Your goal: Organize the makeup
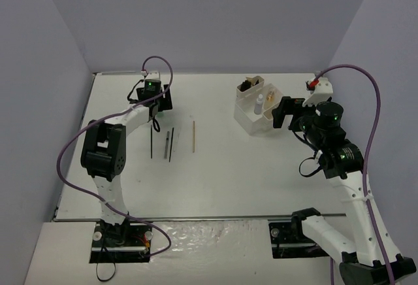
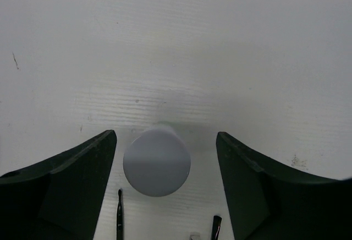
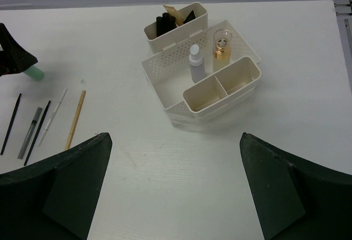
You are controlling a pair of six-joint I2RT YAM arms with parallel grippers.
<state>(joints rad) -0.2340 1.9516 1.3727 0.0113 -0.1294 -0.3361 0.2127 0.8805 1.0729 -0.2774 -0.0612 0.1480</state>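
White table (image 1: 248, 174) bears the pale bottle (image 2: 157, 163); left gripper (image 2: 166, 136) straddles it, jaws apart, not touching; centre it, then close gently; right gripper (image 3: 175, 136) stands open.

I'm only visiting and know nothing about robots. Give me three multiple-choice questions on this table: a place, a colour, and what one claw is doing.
1. Where is the small amber glass bottle? A in the white plastic compartment box; B among the pencils; C in a gripper.
2. What colour is the thin stick lying nearest that box? A red; B tan; C blue.
3. How are the jaws of the left gripper? A shut on a pencil; B shut, empty; C open around a pale round-topped cylinder.
Key: 1 A, the box's walls surround it; 2 B, its shaft is tan; 3 C, gaps show on both sides.
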